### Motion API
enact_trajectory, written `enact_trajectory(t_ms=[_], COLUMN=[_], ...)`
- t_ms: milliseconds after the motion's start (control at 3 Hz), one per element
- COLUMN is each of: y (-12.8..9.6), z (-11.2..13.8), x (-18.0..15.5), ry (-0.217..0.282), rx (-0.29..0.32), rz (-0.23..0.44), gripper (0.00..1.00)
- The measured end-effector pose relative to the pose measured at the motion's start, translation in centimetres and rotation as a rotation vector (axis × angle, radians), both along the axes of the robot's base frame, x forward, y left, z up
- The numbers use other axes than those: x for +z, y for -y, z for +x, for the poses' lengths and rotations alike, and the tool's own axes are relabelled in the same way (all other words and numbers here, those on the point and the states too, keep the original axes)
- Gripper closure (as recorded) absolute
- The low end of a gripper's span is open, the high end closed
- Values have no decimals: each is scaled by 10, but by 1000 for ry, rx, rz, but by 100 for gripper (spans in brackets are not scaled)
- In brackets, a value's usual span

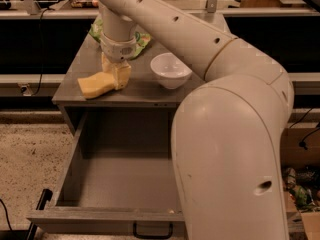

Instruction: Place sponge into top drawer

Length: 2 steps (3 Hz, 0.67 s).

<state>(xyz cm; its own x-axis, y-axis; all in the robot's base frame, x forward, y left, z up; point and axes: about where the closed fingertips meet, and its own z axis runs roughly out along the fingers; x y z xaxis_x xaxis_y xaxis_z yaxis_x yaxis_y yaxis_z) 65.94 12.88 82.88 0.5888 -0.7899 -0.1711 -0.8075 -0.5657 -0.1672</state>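
The pale yellow sponge [94,85] lies at the front left of the grey table top [145,91], close to its front edge. My gripper [118,75] comes down from above at the sponge's right end, and its fingers [122,74] are closed on that end. The sponge's left part sticks out to the left and rests on or just above the table. The top drawer [120,184] is pulled wide open under the table, with a bare grey floor. Its black handle [152,230] sits at the front centre.
A white bowl [170,70] stands on the table right of the gripper. A green snack bag [98,29] lies behind the gripper, partly hidden by the wrist. My large white arm [230,149] covers the drawer's right side. Speckled floor lies to the left.
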Motion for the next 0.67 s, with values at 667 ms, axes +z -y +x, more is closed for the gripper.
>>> enact_trajectory(t_ms=[667], y=[12], z=[-24], x=[7], ry=[-7], rx=[-28], rz=[42], gripper=[100])
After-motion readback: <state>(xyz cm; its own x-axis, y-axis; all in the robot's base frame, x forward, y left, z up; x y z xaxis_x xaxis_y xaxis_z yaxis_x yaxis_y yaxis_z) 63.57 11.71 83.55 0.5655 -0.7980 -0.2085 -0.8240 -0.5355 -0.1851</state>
